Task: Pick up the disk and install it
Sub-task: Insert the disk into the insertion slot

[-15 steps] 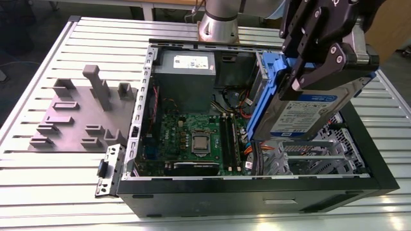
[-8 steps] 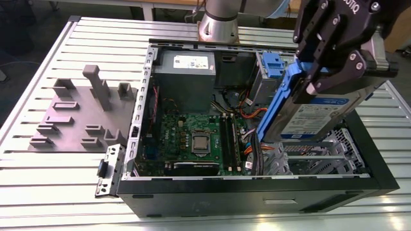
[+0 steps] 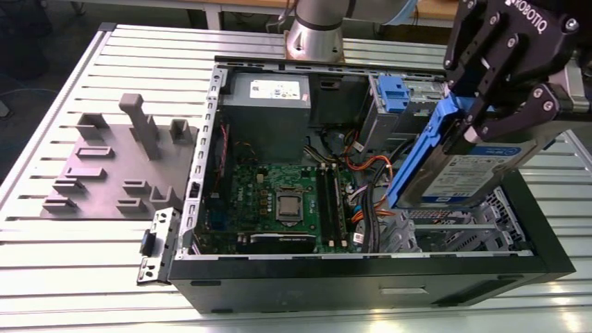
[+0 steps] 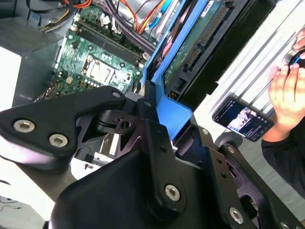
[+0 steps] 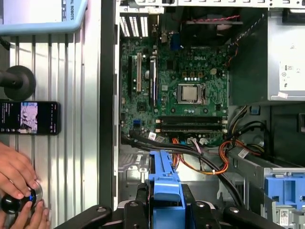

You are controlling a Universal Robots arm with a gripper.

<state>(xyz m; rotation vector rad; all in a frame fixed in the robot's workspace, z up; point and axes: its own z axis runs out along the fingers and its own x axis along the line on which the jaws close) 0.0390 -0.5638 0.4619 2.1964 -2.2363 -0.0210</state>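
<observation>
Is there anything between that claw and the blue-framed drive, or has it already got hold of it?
Nothing is in between: the gripper is shut on the disk, holding it tilted above the open computer case. Orange and black cables lie inside the case beside it.

A big table (image 3: 83, 90) with a silver metal top made of long ribbed strips fills most of the exterior view. A flat grey plastic tray (image 3: 111, 166) with little blocks and posts sticking up lies on the table at the middle left of the frame. Beyond the table's far edge, along the top of the frame, runs a pale wooden bench (image 3: 222, 5). The floor (image 3: 37, 41) in the upper left is dark. The light is soft and even.
</observation>
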